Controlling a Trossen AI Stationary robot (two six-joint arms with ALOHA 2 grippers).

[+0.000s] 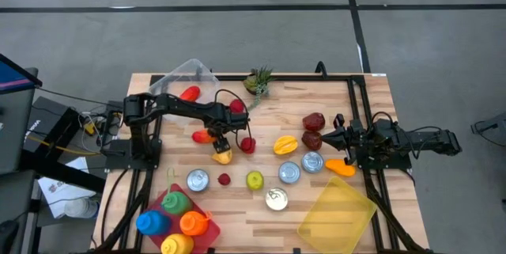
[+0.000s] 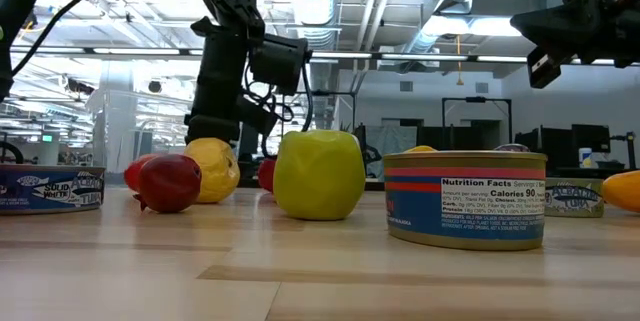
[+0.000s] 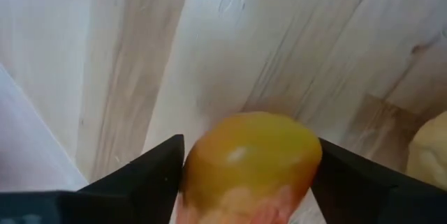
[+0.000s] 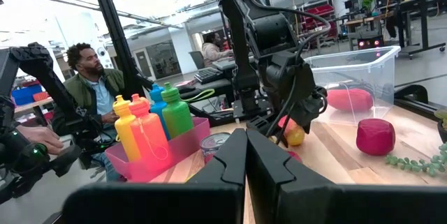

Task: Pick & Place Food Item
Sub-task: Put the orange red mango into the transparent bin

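A yellow-orange fruit with a reddish flush lies on the wooden table, left of centre. My left gripper stands over the orange-red fruit beside it, pointing down, and that fruit fills the gap between its fingers. The orange-red fruit lies just beside the yellow-orange one, on the side of the table's left edge. My right gripper waits shut and level at the table's right side, holding nothing. My left gripper has the orange-red fruit between its two fingers. One finger lies against one flank of the fruit, the other finger against the opposite flank. The fingers come from above, pointing down. The fruit rests on the table.
A red fruit, a small red one, a green apple and several cans lie close by. A clear bin stands far left, a yellow tray near right, squeeze bottles near left. A person sits beyond the table.
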